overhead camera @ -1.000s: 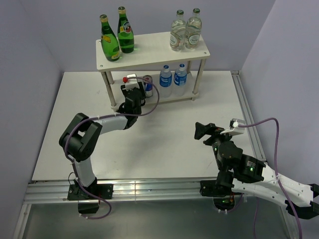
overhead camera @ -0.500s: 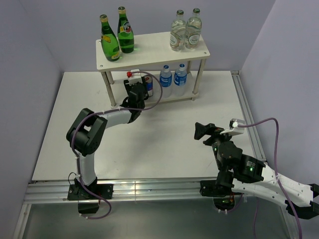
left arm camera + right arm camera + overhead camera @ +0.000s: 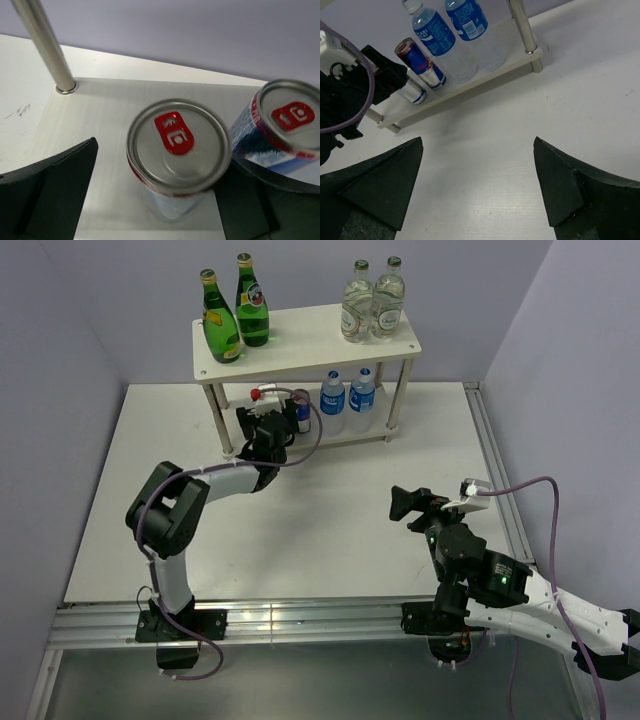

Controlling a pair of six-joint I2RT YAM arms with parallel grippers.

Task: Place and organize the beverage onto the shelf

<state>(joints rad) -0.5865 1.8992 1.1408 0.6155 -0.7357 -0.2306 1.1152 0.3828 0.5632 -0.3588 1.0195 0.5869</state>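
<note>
The white shelf (image 3: 310, 340) stands at the back of the table. Two green bottles (image 3: 219, 320) are on its top board at the left. On the lower tier (image 3: 470, 82), two blue-capped water bottles (image 3: 332, 400) stand right of two silver-blue cans. My left gripper (image 3: 265, 425) reaches into the lower tier and is open. One can (image 3: 177, 150) stands upright between its fingers, with a clear gap to the left finger (image 3: 50, 195). The other can (image 3: 287, 125) stands just to its right. My right gripper (image 3: 410, 502) hangs open over bare table, holding nothing.
Two clear glass bottles with green caps (image 3: 372, 302) stand on the right of the top board. A thin shelf leg (image 3: 47, 47) rises just left of the left gripper. Purple walls close in the table (image 3: 330, 530) at the back and sides.
The left gripper's jaws have spread wide, letting go of the can on the lower tier, and the wrist has shifted slightly left. The right arm has not moved.
</note>
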